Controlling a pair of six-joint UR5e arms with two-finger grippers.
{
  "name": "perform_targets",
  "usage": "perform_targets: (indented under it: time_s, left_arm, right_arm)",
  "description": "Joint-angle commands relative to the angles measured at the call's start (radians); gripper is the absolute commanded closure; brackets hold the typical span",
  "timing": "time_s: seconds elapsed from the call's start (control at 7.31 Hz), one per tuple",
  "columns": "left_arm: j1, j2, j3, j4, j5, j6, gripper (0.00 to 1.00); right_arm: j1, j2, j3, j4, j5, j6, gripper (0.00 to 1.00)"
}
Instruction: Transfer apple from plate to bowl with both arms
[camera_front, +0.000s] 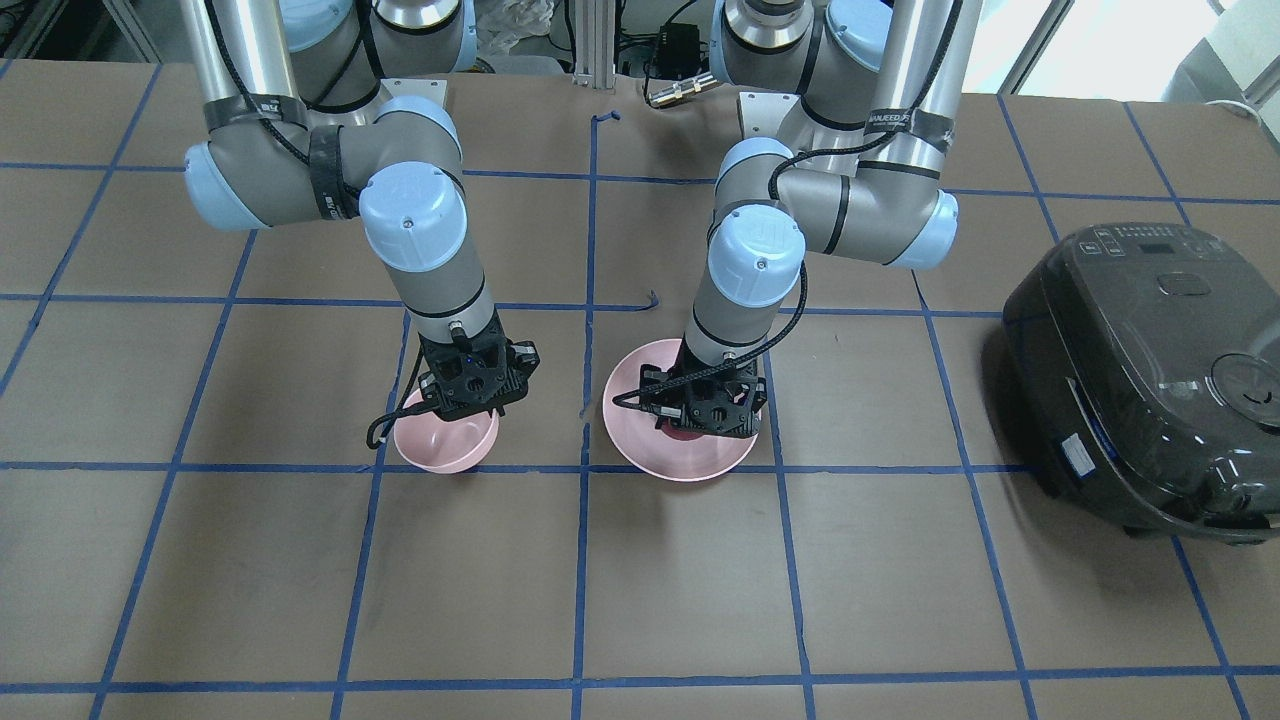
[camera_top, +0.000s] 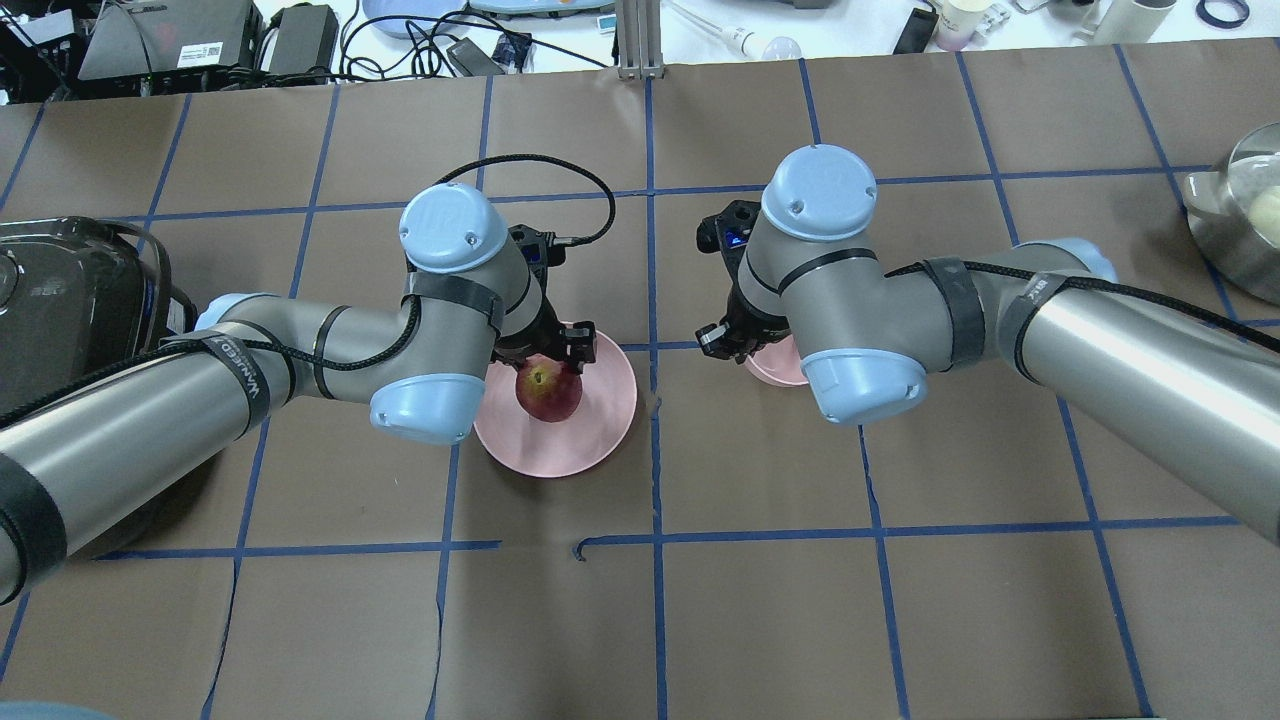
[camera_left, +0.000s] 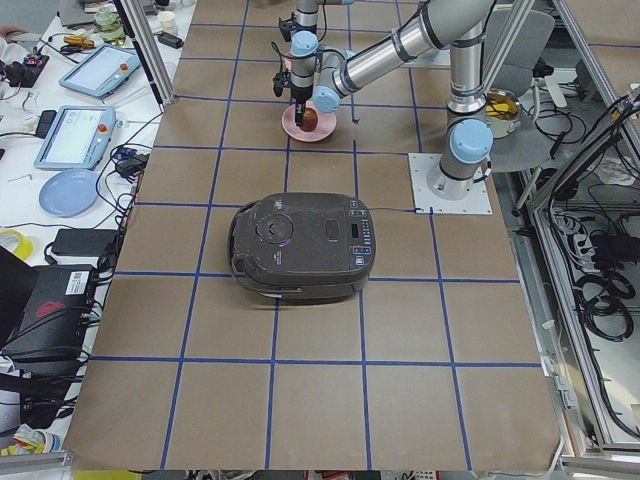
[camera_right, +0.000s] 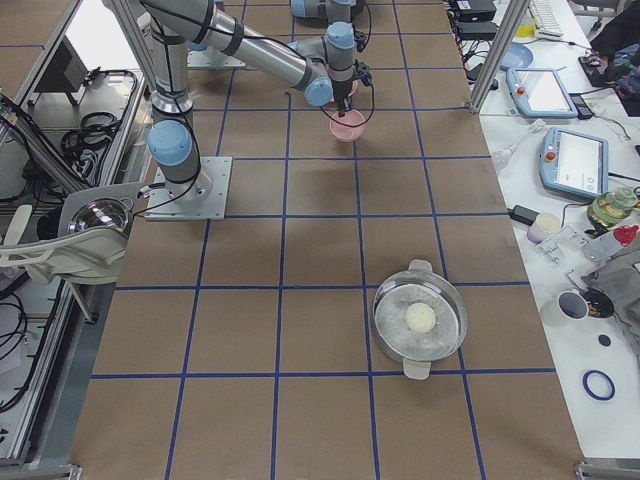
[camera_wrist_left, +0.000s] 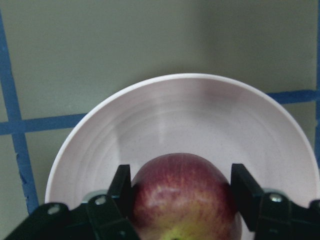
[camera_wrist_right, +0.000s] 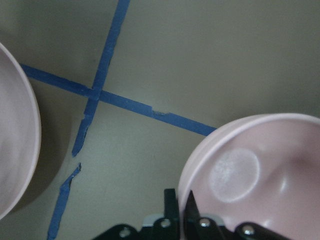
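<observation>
One apple (camera_top: 548, 390), one plate (camera_top: 600, 420), one bowl (camera_front: 460, 455), two tools. Apple at mid-plate, pinched between the left tool's (camera_wrist_left: 182, 172) fingers. Bowl just beside the plate, rim nipped tight by the right tool (camera_wrist_right: 180, 196). From the front, apple nearly hidden behind the left tool; from overhead, bowl mostly covered.

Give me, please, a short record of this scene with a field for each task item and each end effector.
apple: on plate, not yet lifted
plate: holds only the apple
bowl: empty
left end effector: shut on apple, one finger against each side
right end effector: shut on bowl rim, one finger inside, one outside
</observation>
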Motion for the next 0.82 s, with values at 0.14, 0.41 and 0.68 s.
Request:
perform_targets:
  time_s: [0.14, 0.41, 0.68]
  left_arm:
    - [0.018, 0.077, 0.059, -0.141, -0.033, -0.001, 1.00]
    - [0.035, 0.092, 0.147, -0.265, -0.059, -0.012, 1.00]
    - [0.031, 0.054, 0.211, -0.255, -0.160, -0.205, 1.00]
  right_arm:
    - [-0.006, -0.009, -0.005, 0.008, -0.008, 0.009, 0.00]
    - [-0.098, -0.085, -0.085, 0.155, 0.004, 0.003, 0.00]
    - [-0.221, -0.139, -0.285, 0.451, -0.005, -0.009, 0.00]
